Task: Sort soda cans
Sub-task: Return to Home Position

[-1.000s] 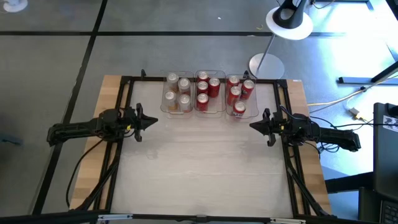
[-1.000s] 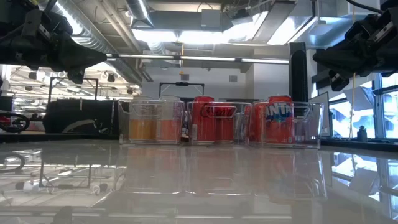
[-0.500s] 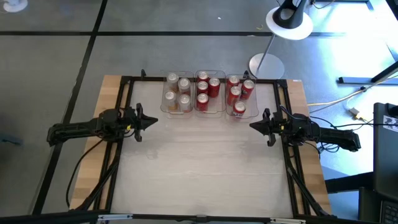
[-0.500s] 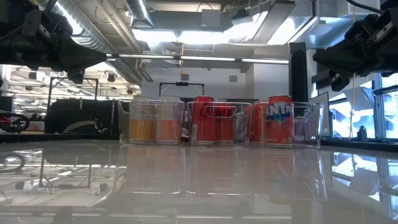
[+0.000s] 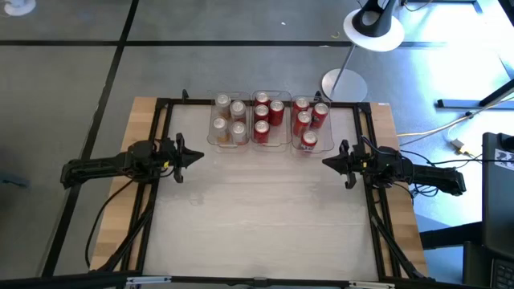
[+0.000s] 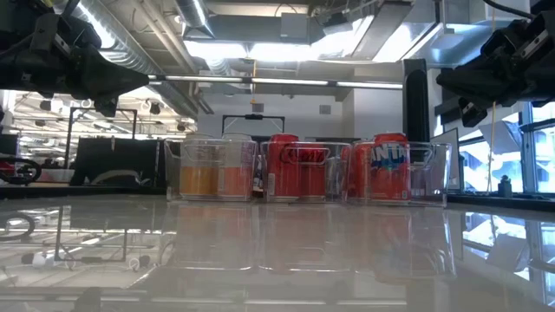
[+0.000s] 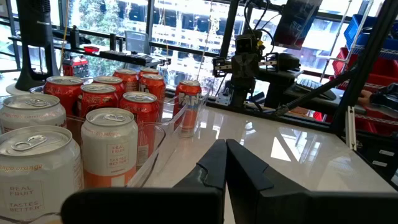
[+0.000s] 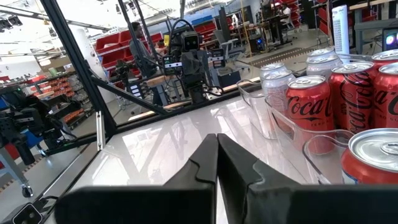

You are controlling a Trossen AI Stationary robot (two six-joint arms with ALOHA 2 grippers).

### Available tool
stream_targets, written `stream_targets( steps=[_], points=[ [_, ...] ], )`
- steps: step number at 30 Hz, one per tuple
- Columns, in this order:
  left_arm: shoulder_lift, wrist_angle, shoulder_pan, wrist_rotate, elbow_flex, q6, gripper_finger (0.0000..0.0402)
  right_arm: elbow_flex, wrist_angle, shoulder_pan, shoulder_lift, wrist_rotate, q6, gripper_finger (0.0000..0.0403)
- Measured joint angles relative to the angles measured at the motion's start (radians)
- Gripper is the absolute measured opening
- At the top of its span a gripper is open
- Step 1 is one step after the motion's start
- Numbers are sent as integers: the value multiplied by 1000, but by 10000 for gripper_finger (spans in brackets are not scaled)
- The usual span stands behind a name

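Note:
The soda cans stand upright in three clear plastic bins at the table's far middle. The left bin (image 5: 227,138) holds silver and pale cans (image 5: 231,119). Red cans (image 5: 266,114) fill the middle bin (image 5: 271,141), and more red cans (image 5: 308,122) stand in the right bin (image 5: 320,144). My left gripper (image 5: 198,156) is shut at the table's left edge, pointing level toward the right. At the right edge my right gripper (image 5: 326,161) is shut too, pointing level toward the left. Both are clear of the table and hold nothing.
A black frame (image 5: 165,103) runs around the table's edges. A white lamp base (image 5: 344,84) stands just beyond the far edge, behind the right bin. The white tabletop (image 5: 265,209) spreads bare between the two arms, from the bins toward the near edge.

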Motion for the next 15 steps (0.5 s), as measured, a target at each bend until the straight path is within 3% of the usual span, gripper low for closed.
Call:
stream_targets(
  steps=[15],
  points=[
    [0,0,0,0,0,0,1,0,9,-1,0,-2,0,10]
  ],
)
